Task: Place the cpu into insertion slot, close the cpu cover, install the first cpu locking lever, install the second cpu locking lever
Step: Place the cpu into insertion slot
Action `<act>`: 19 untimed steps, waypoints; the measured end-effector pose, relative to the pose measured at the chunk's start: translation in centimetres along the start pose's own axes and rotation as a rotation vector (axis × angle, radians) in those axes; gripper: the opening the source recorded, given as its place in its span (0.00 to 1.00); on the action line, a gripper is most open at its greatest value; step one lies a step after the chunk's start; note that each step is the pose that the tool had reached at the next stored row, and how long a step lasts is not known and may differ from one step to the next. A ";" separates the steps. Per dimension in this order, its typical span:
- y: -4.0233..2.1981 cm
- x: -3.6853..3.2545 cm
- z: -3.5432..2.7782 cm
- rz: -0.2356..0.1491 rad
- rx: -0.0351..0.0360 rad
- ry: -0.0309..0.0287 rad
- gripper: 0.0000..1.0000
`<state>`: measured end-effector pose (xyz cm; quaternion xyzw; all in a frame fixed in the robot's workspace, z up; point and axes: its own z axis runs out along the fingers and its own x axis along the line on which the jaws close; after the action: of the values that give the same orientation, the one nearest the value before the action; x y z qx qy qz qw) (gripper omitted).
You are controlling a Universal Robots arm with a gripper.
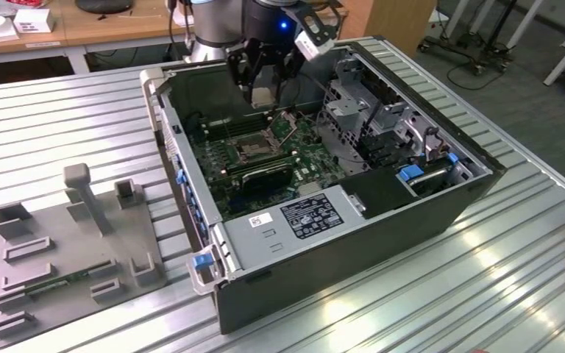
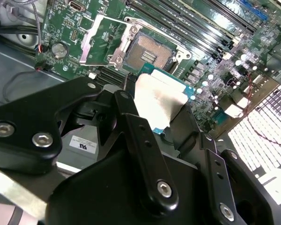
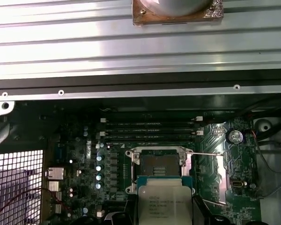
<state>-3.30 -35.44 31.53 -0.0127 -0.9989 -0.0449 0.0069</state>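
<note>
My gripper [image 1: 261,94] hangs inside the open computer case, shut on the cpu [image 2: 159,101], a flat square chip with a dull silver top and a green edge. The black fingers [image 2: 136,133] clamp the chip by two opposite sides. The cpu [image 3: 163,201] sits a little above the green motherboard, just beside the insertion slot [image 3: 158,166], not in it. The slot [image 2: 147,54] is bare, with its dark centre showing. The cpu cover [image 2: 105,40] is swung open next to the slot. Two thin locking levers [image 3: 208,153] stick out, unlatched.
The case [image 1: 361,243] lies on its side on a ribbed metal table [image 1: 518,279]. Its walls, a drive cage [image 1: 371,118] and memory slots [image 3: 150,129] ring the socket. A grey fixture plate [image 1: 67,243] with upright blocks lies at the exterior view's left.
</note>
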 end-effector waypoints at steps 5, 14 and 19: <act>-0.02 0.04 0.24 0.000 0.0002 -0.0018 0.54; -0.05 0.05 0.58 0.000 -0.0002 -0.0026 0.54; -0.11 0.11 1.15 0.000 -0.0001 -0.0049 0.54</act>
<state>-3.43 -35.44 30.37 -0.0126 -0.9989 -0.0450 0.0044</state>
